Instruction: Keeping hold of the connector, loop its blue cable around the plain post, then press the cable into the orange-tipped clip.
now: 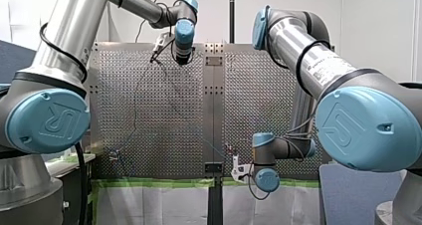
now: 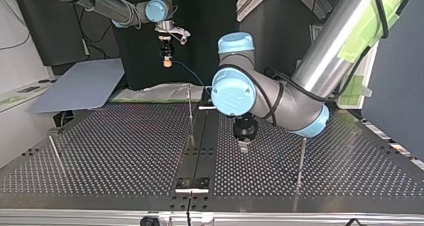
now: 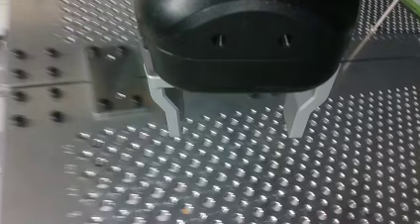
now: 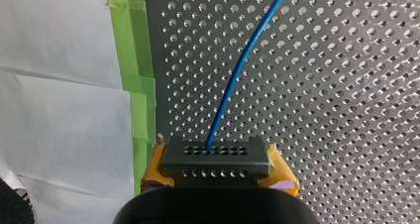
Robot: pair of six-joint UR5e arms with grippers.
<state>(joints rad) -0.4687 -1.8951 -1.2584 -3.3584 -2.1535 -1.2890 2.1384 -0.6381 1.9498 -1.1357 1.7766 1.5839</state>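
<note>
My right gripper (image 4: 218, 173) has its yellow pads (image 4: 154, 167) shut on a dark grey connector (image 4: 215, 154). A blue cable (image 4: 242, 65) runs from the connector out over the perforated table (image 4: 346, 85). In the top view this gripper (image 2: 167, 61) hangs above the table's far edge, and the cable (image 2: 190, 72) runs off to the right, toward the centre seam. My left gripper (image 3: 235, 132) stands open just above the holes, with nothing between its metal fingers (image 3: 173, 120). It hovers right of the centre seam (image 2: 244, 145). Thin metal posts (image 2: 190, 111) (image 2: 301, 158) stand on the table. I cannot make out an orange-tipped clip.
Green tape (image 4: 133, 85) and a white sheet (image 4: 59, 110) line the table edge beside my right gripper. A grey-blue board (image 2: 80, 86) lies at the top view's left. Another thin post (image 2: 54, 151) leans near that side. A small plate (image 2: 192, 183) sits on the seam.
</note>
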